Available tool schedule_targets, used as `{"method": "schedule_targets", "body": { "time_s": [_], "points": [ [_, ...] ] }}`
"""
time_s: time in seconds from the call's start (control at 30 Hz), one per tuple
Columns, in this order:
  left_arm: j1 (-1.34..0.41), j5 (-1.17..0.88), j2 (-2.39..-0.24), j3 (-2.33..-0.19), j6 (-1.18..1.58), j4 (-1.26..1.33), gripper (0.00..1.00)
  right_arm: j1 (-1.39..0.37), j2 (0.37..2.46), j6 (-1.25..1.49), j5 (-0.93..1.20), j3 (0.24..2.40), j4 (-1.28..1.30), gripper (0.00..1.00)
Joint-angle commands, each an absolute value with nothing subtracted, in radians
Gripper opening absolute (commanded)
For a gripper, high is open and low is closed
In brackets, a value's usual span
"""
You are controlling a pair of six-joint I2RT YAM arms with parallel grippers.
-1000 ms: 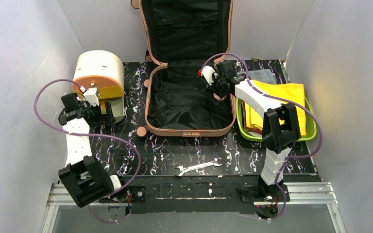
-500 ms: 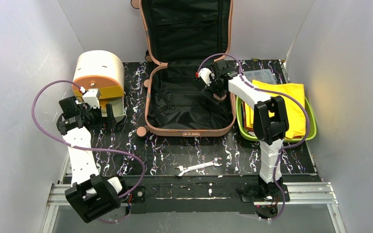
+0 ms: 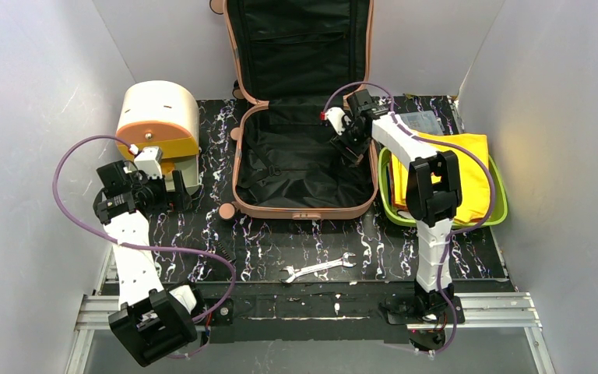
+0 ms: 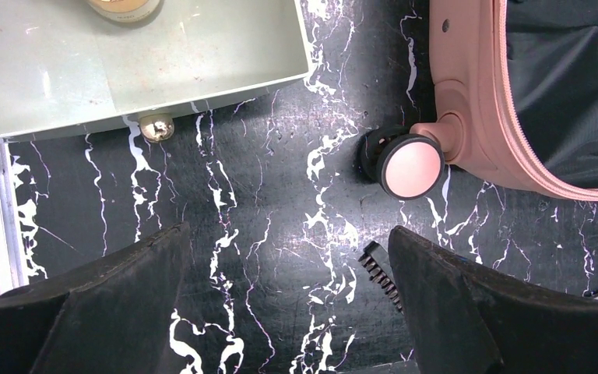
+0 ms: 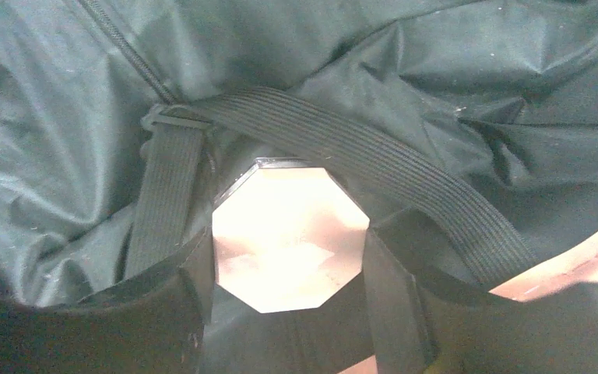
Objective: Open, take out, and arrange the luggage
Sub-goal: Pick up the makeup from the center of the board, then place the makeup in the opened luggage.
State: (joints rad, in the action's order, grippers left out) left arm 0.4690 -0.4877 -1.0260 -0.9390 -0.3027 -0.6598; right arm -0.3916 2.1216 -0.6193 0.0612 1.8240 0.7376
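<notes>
The right pincer [image 5: 286, 273] pinches a shiny octagonal box [image 5: 288, 226] inside the open luggage [image 3: 296, 175] at the table's far edge, where the strap [image 5: 405, 179] lies behind it; the left pincer [image 4: 286, 234] hangs spread, empty.

The left arm [image 3: 134, 249] rises from its base at the near left, bends at the elbow and turns its wrist inward, so the left gripper [image 3: 173, 189] points toward the middle and hangs well above the table. In the wrist view its fingers [image 4: 124, 296] stand wide apart with nothing between them. The right arm [image 3: 405, 144] stretches far forward and leans inward, wrist pitched down, right gripper [image 3: 350, 148] aimed downward. Its fingers [image 5: 163, 312] sit against opposite flanks of a pale octagonal piece [image 5: 288, 234], seemingly clamping it, though how firmly is hard to tell.
</notes>
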Motion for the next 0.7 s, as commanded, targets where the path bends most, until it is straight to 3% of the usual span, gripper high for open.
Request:
{"method": "schedule_targets", "body": {
  "time_s": [0.0,0.37,0.47,0.67],
  "points": [
    [0.472,-0.527,-1.006,-0.962,-0.296,-0.684,0.98,-0.387,2.09,-0.61,0.172,1.901,0.849,0.37],
    [0.41,-0.582,-1.102,-1.144,-0.346,-0.76,0.98,-0.549,1.898,-0.559,0.179,1.896,0.827,0.38],
    [0.308,-0.505,-1.156,-1.21,-0.371,-0.765,0.98,-0.622,1.924,-0.572,0.185,1.897,0.795,0.39],
    [0.195,-0.559,-1.274,-1.365,-0.36,-0.721,0.98,-0.673,2.112,-0.557,0.081,2.044,0.681,0.41]
  ]
}}
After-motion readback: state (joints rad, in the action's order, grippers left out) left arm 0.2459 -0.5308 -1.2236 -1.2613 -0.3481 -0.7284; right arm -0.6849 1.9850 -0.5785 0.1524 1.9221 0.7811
